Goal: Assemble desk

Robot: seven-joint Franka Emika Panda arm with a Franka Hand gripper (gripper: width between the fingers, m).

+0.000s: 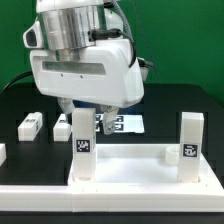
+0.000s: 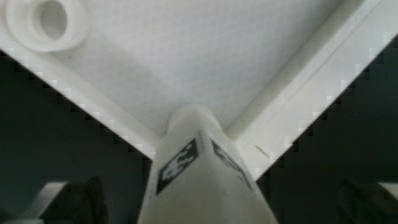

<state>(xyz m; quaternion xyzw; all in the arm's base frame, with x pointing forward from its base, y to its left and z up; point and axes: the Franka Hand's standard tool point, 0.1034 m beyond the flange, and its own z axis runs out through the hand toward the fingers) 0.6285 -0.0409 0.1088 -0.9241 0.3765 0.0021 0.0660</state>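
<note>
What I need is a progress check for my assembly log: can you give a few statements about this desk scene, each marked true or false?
1. A first leg and a second leg stand upright at corners of the tabletop. True.
2. The tool is shut on a leg. False: the wrist view shows its fingers apart, clear of the leg between them.
3. A loose leg lies on the black table, at the exterior view's left. True.
4. Every corner socket holds a leg. False: the wrist view shows an empty round socket.
</note>
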